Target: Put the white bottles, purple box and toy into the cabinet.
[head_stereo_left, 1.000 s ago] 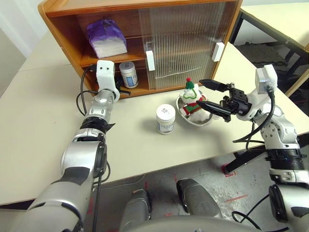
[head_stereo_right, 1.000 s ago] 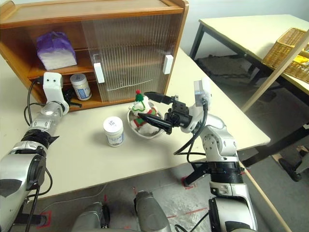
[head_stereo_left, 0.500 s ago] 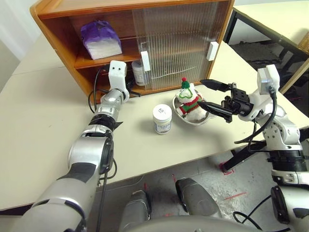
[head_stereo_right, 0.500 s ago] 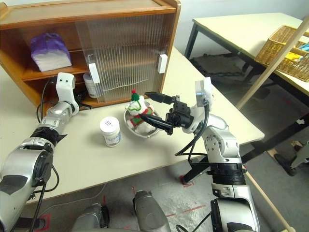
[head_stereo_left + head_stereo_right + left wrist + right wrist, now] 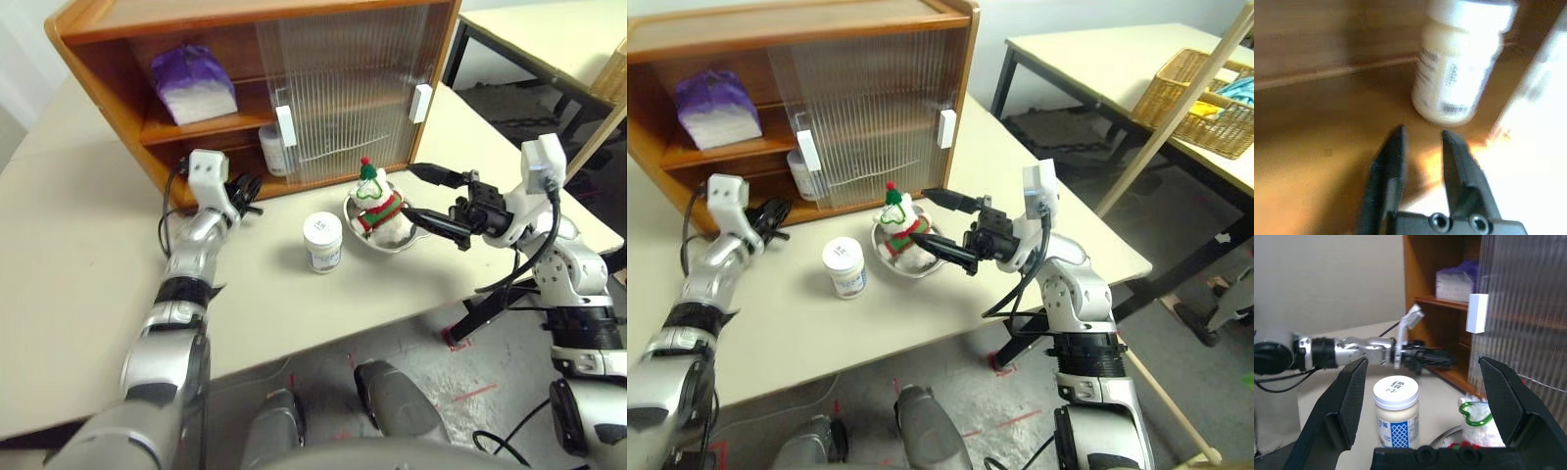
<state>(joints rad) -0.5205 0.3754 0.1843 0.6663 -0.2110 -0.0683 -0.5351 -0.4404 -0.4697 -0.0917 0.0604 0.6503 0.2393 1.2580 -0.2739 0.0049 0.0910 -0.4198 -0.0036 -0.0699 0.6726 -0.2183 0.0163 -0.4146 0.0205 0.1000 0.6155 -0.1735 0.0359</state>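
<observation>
The cabinet (image 5: 108, 22) stands at the back of the table, its left side open. On its upper shelf lies the purple box (image 5: 191, 83). One white bottle (image 5: 272, 149) stands on the lower shelf by the door's edge. A short way in front of it, outside the cabinet, my left gripper (image 5: 250, 186) is open and empty; its wrist view has that bottle (image 5: 1459, 63) just ahead. The other white bottle (image 5: 323, 241) stands on the table. The toy (image 5: 374, 201) sits in a steel bowl (image 5: 387, 245). My right gripper (image 5: 423, 199) hovers open beside the toy, holding nothing.
Two ribbed sliding doors (image 5: 343, 88) cover the cabinet's middle and right side. The table's front edge runs close below the bowl. A second table with a wicker basket (image 5: 1205, 88) stands off to the right.
My left gripper has let go of the bottle on the lower shelf and drawn back out of the cabinet, fingers now parted. The right arm has kept still. The camera has turned slightly.
</observation>
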